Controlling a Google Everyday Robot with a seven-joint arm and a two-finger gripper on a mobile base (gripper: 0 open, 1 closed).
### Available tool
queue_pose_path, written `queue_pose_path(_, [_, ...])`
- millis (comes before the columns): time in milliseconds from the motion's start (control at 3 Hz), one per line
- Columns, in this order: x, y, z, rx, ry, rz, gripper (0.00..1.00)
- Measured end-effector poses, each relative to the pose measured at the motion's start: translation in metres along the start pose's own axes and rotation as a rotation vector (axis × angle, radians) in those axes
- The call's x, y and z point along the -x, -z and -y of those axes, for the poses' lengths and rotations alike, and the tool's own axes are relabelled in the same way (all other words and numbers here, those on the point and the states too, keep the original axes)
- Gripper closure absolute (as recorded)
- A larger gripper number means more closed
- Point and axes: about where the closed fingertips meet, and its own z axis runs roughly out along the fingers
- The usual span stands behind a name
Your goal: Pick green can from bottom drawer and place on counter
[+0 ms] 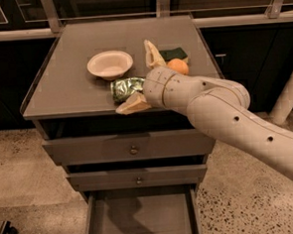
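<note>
The green can (127, 87) lies on its side on the counter (65, 89), near the front edge and just in front of the white bowl. My gripper (133, 76) is over the counter right of the can, open. One finger (152, 54) points toward the back and the other finger (132, 105) points to the front left, and the can sits in the gap between them. The bottom drawer (140, 219) is pulled open at the bottom of the view, and its floor shows nothing in it.
A white bowl (110, 65) stands on the counter behind the can. An orange (177, 66) and a dark green sponge (174, 53) lie at the right, behind my wrist. The two knobbed upper drawers (133, 149) are shut. The floor is speckled.
</note>
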Motion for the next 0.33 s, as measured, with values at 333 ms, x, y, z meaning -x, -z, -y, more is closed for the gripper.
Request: queue_pose_path(333, [0.0,0.0,0.0,0.0,0.0,0.0,0.0])
